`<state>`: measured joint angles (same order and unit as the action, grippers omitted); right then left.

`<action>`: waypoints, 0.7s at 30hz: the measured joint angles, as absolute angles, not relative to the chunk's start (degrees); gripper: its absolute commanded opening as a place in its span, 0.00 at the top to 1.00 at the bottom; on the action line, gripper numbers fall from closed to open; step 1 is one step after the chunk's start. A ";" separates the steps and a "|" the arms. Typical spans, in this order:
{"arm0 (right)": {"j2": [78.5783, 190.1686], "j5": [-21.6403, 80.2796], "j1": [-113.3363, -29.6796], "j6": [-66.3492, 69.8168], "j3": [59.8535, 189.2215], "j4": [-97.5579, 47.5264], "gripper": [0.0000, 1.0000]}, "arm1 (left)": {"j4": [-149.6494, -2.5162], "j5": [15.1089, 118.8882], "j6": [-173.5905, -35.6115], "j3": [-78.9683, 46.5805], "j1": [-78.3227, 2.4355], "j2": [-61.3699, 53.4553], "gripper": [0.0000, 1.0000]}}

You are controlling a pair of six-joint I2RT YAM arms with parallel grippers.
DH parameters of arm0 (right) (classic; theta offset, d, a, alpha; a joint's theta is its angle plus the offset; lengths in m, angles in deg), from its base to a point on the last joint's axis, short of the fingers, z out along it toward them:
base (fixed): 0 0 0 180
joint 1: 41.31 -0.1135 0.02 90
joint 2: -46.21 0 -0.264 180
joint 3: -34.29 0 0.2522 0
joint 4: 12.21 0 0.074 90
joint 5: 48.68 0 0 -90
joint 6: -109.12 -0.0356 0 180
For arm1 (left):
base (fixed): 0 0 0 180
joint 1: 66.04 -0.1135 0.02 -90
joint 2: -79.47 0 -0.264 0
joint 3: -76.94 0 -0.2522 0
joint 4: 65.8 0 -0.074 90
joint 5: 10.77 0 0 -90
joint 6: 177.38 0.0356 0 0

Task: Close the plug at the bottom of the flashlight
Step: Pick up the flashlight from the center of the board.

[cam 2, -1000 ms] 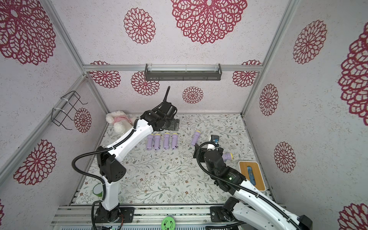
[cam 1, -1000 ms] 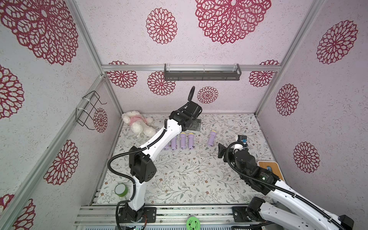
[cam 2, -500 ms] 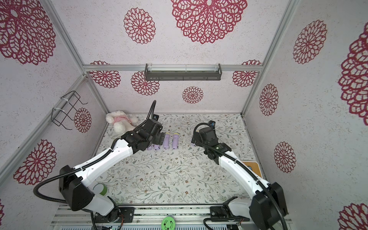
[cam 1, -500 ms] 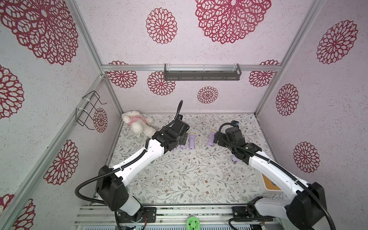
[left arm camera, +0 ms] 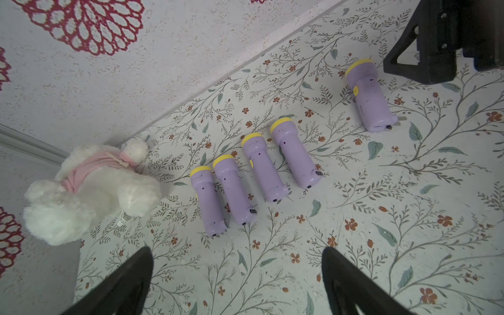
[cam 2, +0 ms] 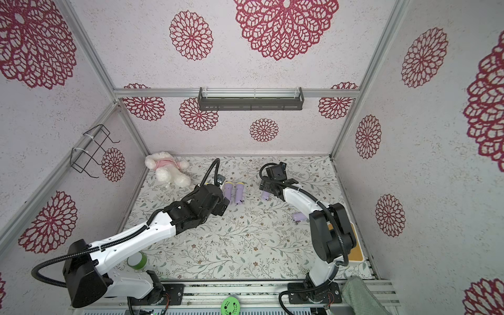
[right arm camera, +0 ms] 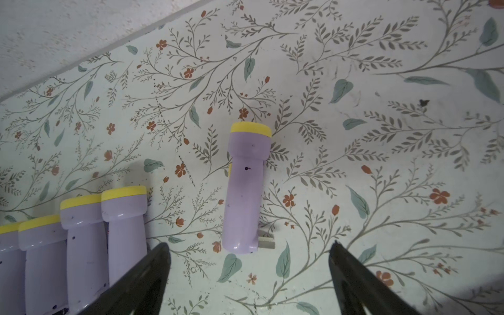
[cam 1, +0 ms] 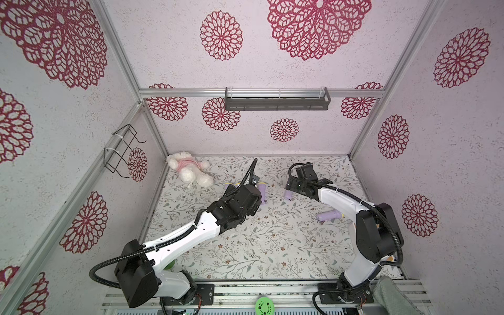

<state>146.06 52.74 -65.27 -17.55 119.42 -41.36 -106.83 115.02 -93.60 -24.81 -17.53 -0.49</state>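
Note:
Several purple flashlights with yellow heads lie on the floral mat. Most of them form a row (left arm camera: 253,174). One flashlight (right arm camera: 245,191) lies apart from the row, and its grey plug (right arm camera: 266,242) is flipped out sideways at the bottom end. My right gripper (right arm camera: 248,252) hovers over that bottom end, open, fingers on either side and touching nothing. In both top views it sits above this flashlight (cam 1: 288,194) (cam 2: 265,195). My left gripper (left arm camera: 236,253) is open and empty, just in front of the row. Another flashlight (cam 1: 328,216) lies on its side near the right arm.
A white plush toy (cam 1: 189,170) lies in the back left corner. A green tape roll (cam 2: 137,260) stands by the left arm's base. An orange-topped tray (cam 2: 354,251) and a green cloth (cam 2: 360,297) sit at the front right. A wire basket (cam 1: 121,152) hangs on the left wall.
The right arm moved back and down, over the lone flashlight. The left arm stretched out low, and its gripper drew back from the back wall to the front of the row.

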 measured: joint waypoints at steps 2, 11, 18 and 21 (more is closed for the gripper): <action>147.44 51.82 -65.12 -17.55 119.97 -41.19 0.11 | -106.79 116.09 -93.10 -24.44 -16.81 -1.67 0.03; 152.53 48.87 -64.00 -17.46 122.20 -40.84 0.17 | -106.94 119.52 -91.57 -24.42 -14.08 -4.49 0.03; 156.01 47.03 -62.80 -17.33 123.49 -40.75 0.25 | -108.23 120.07 -91.46 -22.32 -13.71 -7.18 0.03; 157.17 46.75 -62.61 -17.31 123.88 -40.75 0.28 | -108.80 120.05 -91.46 -21.27 -13.51 -8.14 0.03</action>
<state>157.17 46.75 -62.61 -17.31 123.88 -40.75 -108.80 120.05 -91.46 -21.27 -13.51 -8.14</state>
